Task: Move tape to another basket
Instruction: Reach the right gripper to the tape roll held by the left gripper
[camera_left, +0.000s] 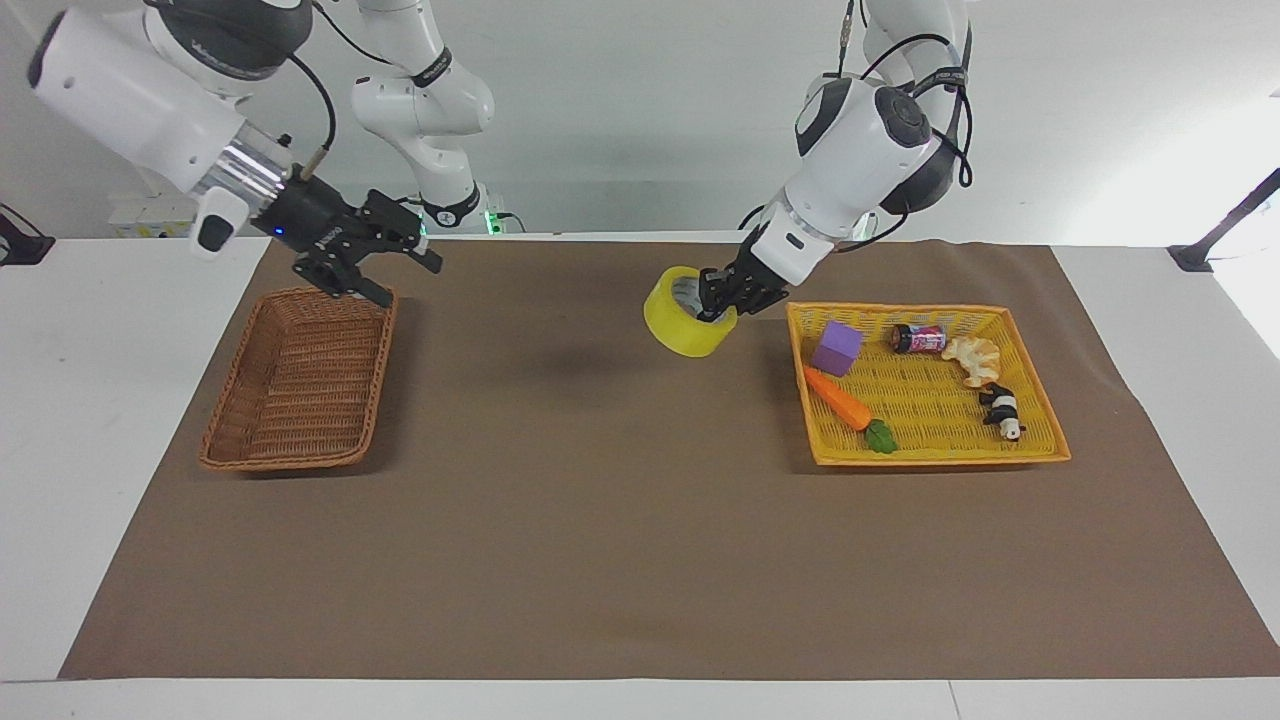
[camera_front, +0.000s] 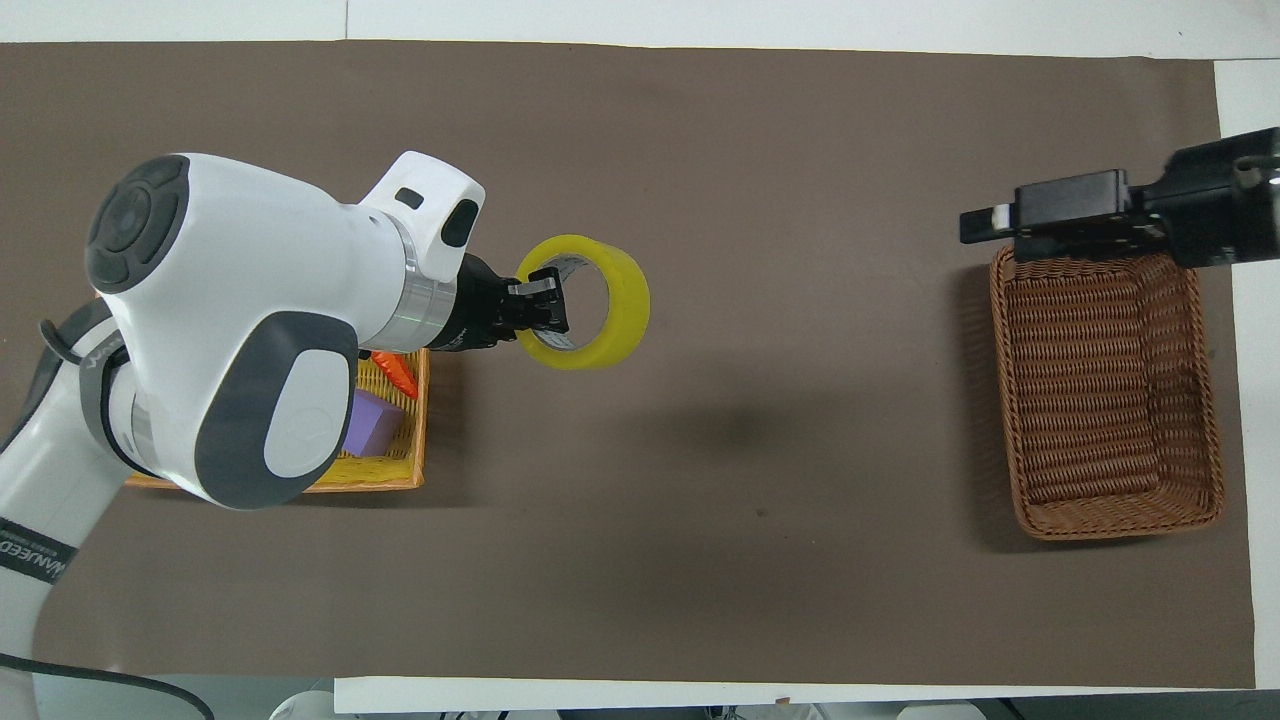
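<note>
Clearly the left gripper (camera_left: 718, 303) was clamped on the tape (camera_left: 688, 312), one finger inside its core, the roll raised over the mat beside the yellow basket (camera_left: 1030, 452). The right gripper (camera_left: 385, 268) hung spread wide over the brown basket (camera_left: 222, 445); a handover would want the roll's free rim presented squarely between those fingers.

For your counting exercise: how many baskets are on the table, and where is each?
2. The brown basket lies at the right arm's end, under the right gripper. The yellow basket lies at the left arm's end, holding small things.

Bright even light, soft shadows, sharp
</note>
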